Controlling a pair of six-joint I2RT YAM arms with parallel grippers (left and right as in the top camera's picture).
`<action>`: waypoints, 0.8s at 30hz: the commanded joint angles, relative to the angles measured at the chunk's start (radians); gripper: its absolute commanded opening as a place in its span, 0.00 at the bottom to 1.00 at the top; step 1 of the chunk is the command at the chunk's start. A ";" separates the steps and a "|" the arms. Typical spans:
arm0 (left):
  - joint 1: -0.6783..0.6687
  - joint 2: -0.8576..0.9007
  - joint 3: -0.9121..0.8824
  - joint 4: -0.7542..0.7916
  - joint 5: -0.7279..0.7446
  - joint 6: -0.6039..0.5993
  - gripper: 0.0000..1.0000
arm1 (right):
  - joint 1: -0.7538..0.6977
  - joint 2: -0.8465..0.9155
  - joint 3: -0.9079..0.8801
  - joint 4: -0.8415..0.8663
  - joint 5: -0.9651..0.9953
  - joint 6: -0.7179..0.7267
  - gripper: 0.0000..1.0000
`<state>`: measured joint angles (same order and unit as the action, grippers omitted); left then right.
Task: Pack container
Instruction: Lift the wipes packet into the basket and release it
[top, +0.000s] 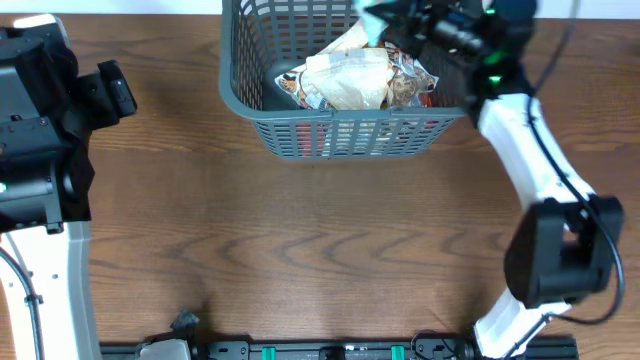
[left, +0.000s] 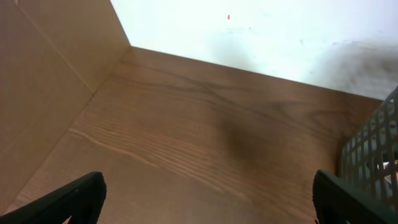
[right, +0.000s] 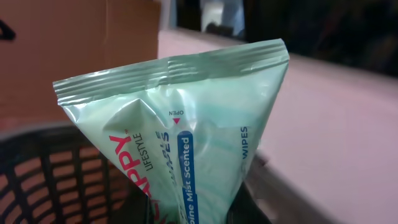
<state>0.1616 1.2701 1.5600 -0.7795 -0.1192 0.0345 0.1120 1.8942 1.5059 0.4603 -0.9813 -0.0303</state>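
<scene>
From my station, the right gripper (top: 392, 28) had its jaws pinched nearly together on a wipes packet (right: 186, 137). I could see little of the fingers themselves in the wrist view, because the packet filled the middle of the frame in front of the camera. It was a mint-green foil pouch standing with its crimped seal uppermost and tilted. A small "OPEN" mark sat under the seal, and the word "WIPES" ran up one side beside a blue band reading "Mist Scented". Below it I could make out a dark slotted wall and rim of the container (top: 350, 138). In the overhead view the container sat at the far edge of the table (top: 300, 250), near the middle. The right arm reached over its far right corner, so the pouch hung above the inside of that corner. Inside the container lay a cream packet (top: 350, 80) on top of a heap of other printed wrappers, and something red showed through the front lattice. The left gripper (left: 208, 202) was wide apart and held nothing, one dark fingertip at each lower corner of its wrist view, with bare wood grain between them. It sat at the left side of the table, well apart from the container, whose lattice just showed at the right edge of that view.
</scene>
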 joint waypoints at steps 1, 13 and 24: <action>-0.001 0.004 0.007 -0.013 0.000 0.014 0.99 | 0.021 0.012 0.005 0.006 -0.022 0.028 0.01; -0.002 0.004 0.007 -0.027 0.000 0.014 0.99 | 0.025 0.014 0.008 0.024 -0.056 0.085 0.99; -0.002 0.004 0.007 -0.027 0.000 0.013 0.99 | -0.138 -0.202 0.093 -0.193 -0.039 0.085 0.99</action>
<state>0.1616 1.2701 1.5600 -0.8047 -0.1192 0.0345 0.0494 1.8225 1.5520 0.3202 -1.0595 0.0467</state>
